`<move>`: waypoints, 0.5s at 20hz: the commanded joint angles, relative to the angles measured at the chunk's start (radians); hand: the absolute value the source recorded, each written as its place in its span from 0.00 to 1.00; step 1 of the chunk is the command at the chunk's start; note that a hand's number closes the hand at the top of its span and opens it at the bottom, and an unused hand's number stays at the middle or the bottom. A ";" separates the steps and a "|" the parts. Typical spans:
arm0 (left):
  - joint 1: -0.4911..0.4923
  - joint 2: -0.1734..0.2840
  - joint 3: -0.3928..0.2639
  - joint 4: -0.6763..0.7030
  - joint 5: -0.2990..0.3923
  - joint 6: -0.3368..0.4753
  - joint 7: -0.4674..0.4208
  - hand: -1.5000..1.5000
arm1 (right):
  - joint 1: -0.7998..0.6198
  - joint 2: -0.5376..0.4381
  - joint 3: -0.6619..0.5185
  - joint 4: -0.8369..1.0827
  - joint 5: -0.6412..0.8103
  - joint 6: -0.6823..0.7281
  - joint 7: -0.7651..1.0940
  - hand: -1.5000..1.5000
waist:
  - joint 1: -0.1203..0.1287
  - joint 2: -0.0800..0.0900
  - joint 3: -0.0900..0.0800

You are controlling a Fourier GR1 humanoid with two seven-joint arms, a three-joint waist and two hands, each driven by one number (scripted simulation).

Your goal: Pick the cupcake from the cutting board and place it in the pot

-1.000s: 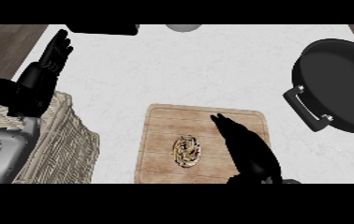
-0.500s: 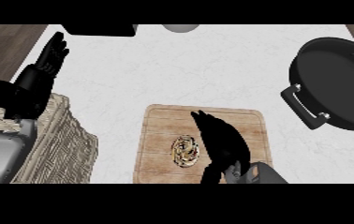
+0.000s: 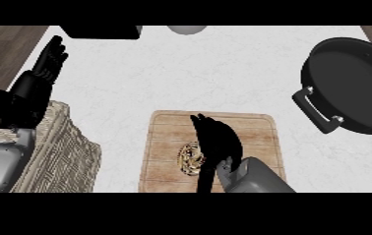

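The cupcake [image 3: 190, 158] sits on the cutting board [image 3: 163, 135], touching the left edge of the right hand [image 3: 216, 141], whose fingers reach out straight, grasping nothing. The pot [image 3: 347, 89] lies far right. The left hand [image 3: 45, 72] rests open at far left, well apart.
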 commanded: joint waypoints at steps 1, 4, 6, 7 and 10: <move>0.179 -0.014 -0.015 0.096 -0.026 0.038 0.040 0.50 | -0.020 0.018 0.006 0.049 0.015 0.048 0.128 0.00 | 0.000 0.014 -0.028; 0.183 -0.026 -0.022 0.095 -0.046 0.051 0.041 0.50 | -0.047 0.060 0.014 0.088 0.028 0.045 0.133 0.00 | -0.001 0.014 -0.028; 0.138 -0.001 0.008 0.089 -0.014 0.020 0.065 0.50 | -0.065 0.078 0.015 0.129 0.023 0.034 0.137 0.00 | -0.006 0.016 -0.027; 0.180 -0.015 -0.011 0.093 -0.038 0.037 0.046 0.50 | -0.062 0.078 0.015 0.116 0.030 0.032 0.130 0.00 | -0.006 0.014 -0.028; 0.181 -0.021 -0.014 0.073 -0.034 0.026 0.056 0.50 | -0.047 0.078 0.034 0.163 0.042 0.002 0.099 0.00 | -0.004 0.015 -0.027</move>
